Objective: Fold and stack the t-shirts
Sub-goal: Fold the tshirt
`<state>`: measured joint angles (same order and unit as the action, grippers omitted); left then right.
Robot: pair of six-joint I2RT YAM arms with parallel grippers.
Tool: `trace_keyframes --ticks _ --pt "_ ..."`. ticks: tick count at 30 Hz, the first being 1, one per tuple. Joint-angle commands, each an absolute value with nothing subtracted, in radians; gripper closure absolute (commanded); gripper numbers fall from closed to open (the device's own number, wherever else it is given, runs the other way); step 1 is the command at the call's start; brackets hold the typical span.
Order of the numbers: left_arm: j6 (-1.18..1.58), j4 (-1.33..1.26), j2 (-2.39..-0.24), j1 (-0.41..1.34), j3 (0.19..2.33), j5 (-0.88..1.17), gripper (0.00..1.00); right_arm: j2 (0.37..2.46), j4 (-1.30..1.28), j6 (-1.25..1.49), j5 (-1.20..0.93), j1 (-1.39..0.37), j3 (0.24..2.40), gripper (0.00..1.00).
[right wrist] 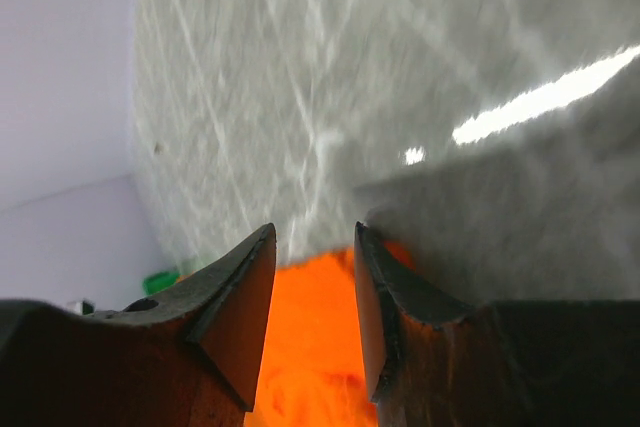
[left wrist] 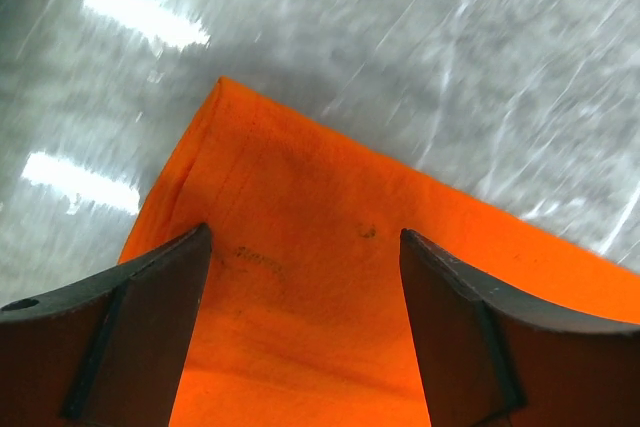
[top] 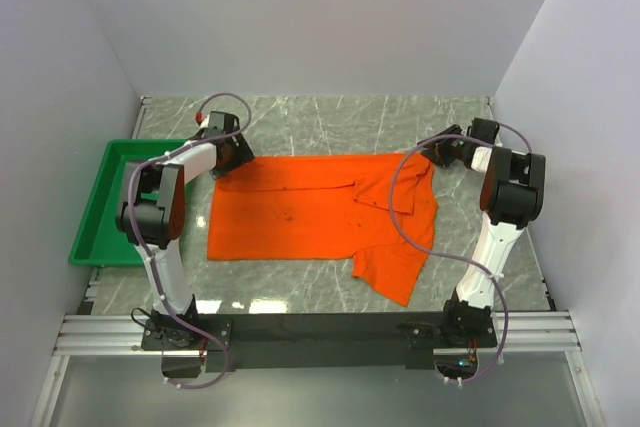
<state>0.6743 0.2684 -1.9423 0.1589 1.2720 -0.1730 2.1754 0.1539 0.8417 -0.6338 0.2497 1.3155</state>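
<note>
The orange t-shirt (top: 300,212) lies flat on the marble table, its right part folded over and one sleeve (top: 388,272) sticking out toward the near side. My left gripper (top: 235,159) is at the shirt's far left corner. In the left wrist view it is wide open (left wrist: 305,232), with the orange corner (left wrist: 290,187) below and between the fingers. My right gripper (top: 436,152) is at the shirt's far right corner. In the right wrist view its fingers stand a narrow gap apart (right wrist: 315,229), with the orange cloth edge (right wrist: 310,327) between them.
A green tray (top: 110,197) stands at the left edge of the table, close to the left arm; a bit of it shows in the right wrist view (right wrist: 160,282). White walls close in on the left, back and right. Bare marble (top: 330,122) lies beyond the shirt.
</note>
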Motion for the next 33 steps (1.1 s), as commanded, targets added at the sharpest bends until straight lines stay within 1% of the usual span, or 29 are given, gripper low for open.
trace_keyframes --ticks 1,3,5,7,9,13,15,19,20,23,24,25,27,31,33 --pt "0.678 0.308 -2.017 0.158 1.315 -0.13 0.17 2.218 0.039 0.796 -0.54 0.262 1.416 0.55" --pt "0.675 0.317 -2.028 0.152 1.35 -0.127 0.17 2.226 -0.017 0.775 -0.526 0.264 1.479 0.55" --pt "0.669 0.337 -2.014 0.149 1.376 -0.121 0.14 2.211 -0.047 0.747 -0.528 0.264 1.514 0.55" --pt "0.66 0.347 -1.956 0.149 1.371 -0.127 0.11 2.139 -0.072 0.72 -0.503 0.259 1.517 0.55" --pt "0.654 0.353 -1.866 0.149 1.358 -0.129 0.09 2.079 -0.109 0.697 -0.474 0.253 1.494 0.54" --pt "0.655 0.402 -1.695 0.149 1.289 -0.163 0.02 1.875 -0.201 0.628 -0.376 0.218 1.407 0.51" --pt "0.655 0.458 -1.601 0.15 1.258 -0.186 0.01 1.809 -0.288 0.594 -0.289 0.181 1.349 0.49" --pt "0.64 0.555 -1.455 0.163 1.132 -0.172 0.0 1.633 -0.42 0.529 -0.132 0.106 1.226 0.45" --pt "0.641 0.57 -1.424 0.173 1.061 -0.178 0.01 1.606 -0.437 0.526 -0.114 0.094 1.166 0.44" --pt "0.67 0.627 -1.301 0.178 0.921 -0.193 0.01 1.496 -0.456 0.541 -0.129 0.086 1.053 0.44" --pt "0.711 0.646 -1.245 0.178 0.893 -0.201 0.01 1.47 -0.456 0.549 -0.121 0.086 0.985 0.44" --pt "0.732 0.678 -1.217 0.178 0.84 -0.21 0.02 1.409 -0.453 0.56 -0.103 0.084 0.953 0.44" --pt "0.788 0.695 -1.14 0.178 0.784 -0.221 0.04 1.35 -0.453 0.575 -0.088 0.084 0.864 0.43" --pt "0.87 0.689 -1.088 0.179 0.672 -0.247 0.08 1.212 -0.469 0.578 -0.032 0.084 0.767 0.41" --pt "0.905 0.683 -1.101 0.179 0.672 -0.265 0.11 1.181 -0.474 0.577 -0.022 0.084 0.726 0.41"
